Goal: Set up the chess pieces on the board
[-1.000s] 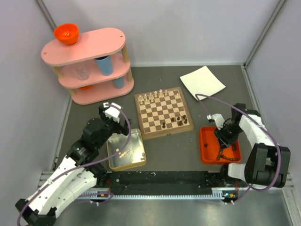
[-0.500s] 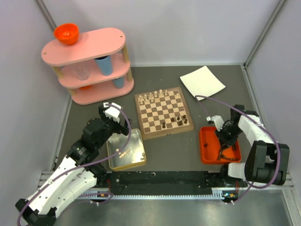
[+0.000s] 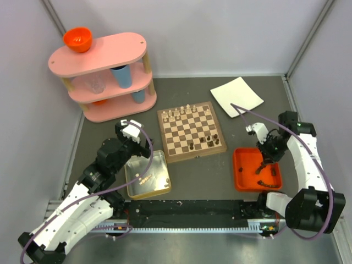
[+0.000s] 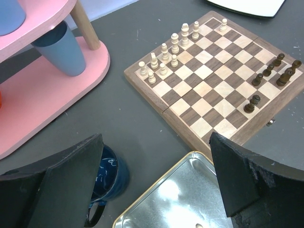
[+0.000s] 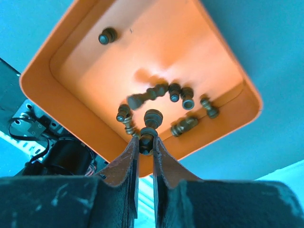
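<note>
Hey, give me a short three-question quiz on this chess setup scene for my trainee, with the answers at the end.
1. True or false: the right gripper is shut on a dark piece over the tray.
2. Where do the spare dark pieces lie? A tin, B tray, C plate.
3. What colour are the pieces at the board's far edge?
Key: 1 true; 2 B; 3 cream.
</note>
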`<state>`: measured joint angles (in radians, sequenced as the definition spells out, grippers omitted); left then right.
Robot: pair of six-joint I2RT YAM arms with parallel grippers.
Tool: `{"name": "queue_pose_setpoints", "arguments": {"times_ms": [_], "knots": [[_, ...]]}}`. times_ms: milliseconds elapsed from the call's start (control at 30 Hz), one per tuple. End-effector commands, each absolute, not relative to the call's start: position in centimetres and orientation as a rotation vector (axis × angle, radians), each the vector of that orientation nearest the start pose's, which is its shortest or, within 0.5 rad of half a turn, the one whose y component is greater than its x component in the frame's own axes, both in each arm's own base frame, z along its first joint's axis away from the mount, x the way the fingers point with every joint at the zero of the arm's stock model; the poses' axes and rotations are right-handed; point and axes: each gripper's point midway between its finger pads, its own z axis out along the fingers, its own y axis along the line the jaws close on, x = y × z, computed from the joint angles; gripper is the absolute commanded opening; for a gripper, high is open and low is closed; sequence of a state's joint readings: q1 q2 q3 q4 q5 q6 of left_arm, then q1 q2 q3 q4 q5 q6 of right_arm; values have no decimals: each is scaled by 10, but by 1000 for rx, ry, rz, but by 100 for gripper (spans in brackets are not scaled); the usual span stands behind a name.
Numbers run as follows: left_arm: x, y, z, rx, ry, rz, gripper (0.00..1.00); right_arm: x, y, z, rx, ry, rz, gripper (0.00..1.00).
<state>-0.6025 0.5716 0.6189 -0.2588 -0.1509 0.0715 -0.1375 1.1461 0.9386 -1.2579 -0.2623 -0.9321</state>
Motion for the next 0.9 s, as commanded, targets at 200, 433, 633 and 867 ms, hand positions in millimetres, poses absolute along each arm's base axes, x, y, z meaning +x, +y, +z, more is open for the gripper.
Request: {"name": "queue_pose_setpoints", "arguments": {"times_ms": [200, 433, 633, 867], "knots": [[248, -121, 253, 423, 1674, -202, 99, 220, 64, 174, -1236, 2360, 462, 1], [249, -111, 251, 393, 1679, -155, 99, 235, 93, 180, -1365, 2305, 463, 4], [250, -114, 249, 407, 1684, -163, 99, 200, 76, 140, -1405, 2388, 451, 5], [249, -120, 249, 430, 1685, -190, 99, 200, 80, 133, -1224, 2481, 493, 4]]}}
